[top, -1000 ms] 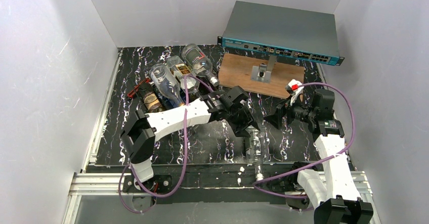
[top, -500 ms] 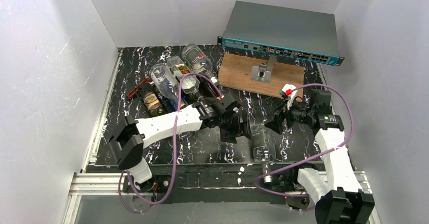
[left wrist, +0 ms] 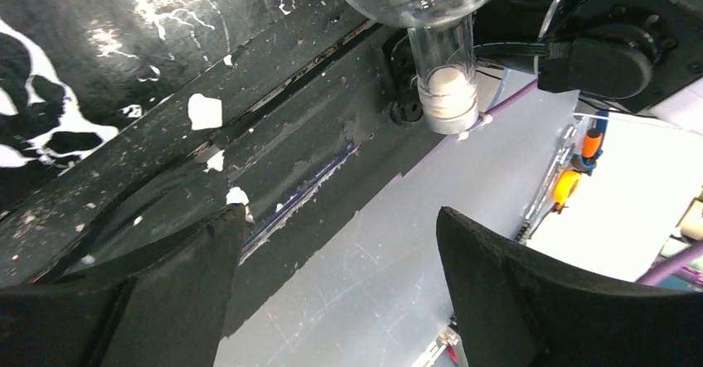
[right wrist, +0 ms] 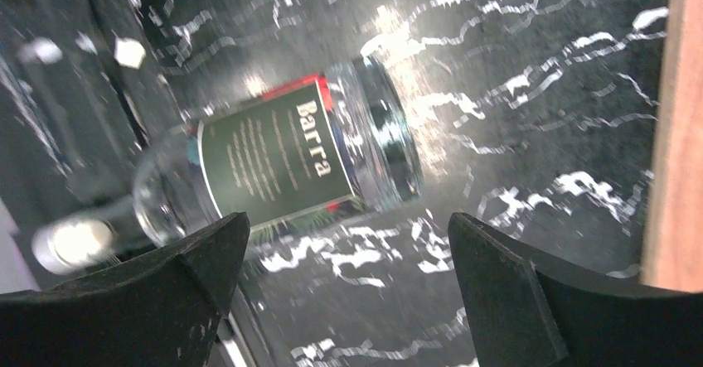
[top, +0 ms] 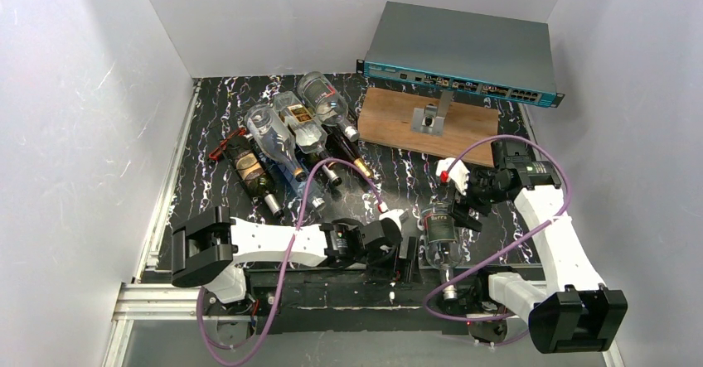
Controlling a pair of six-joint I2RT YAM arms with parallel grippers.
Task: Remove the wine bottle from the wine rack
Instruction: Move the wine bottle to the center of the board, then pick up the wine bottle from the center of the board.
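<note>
A clear wine bottle (top: 439, 236) with a dark green label lies on its side on the black marbled table, its neck toward the near edge. In the right wrist view the bottle (right wrist: 282, 164) lies just beyond the fingers. My right gripper (top: 466, 205) hovers open by its base, empty (right wrist: 348, 251). Low at the table's front edge, left of the bottle, my left gripper (top: 406, 259) is open and empty (left wrist: 340, 243). The bottle's white-capped neck (left wrist: 448, 94) shows ahead of the left fingers. At the back left, the wine rack (top: 230, 145) holds several other bottles (top: 286, 139).
A brown wooden board (top: 390, 123) with a metal bracket (top: 427, 118) lies at the back right. A teal-fronted network switch (top: 460, 52) sits behind it. White walls close in on three sides. An aluminium rail (top: 166, 296) runs along the near edge.
My left gripper has opened and drawn back to the near edge. The bottle lies on the table. The right gripper has moved closer to it.
</note>
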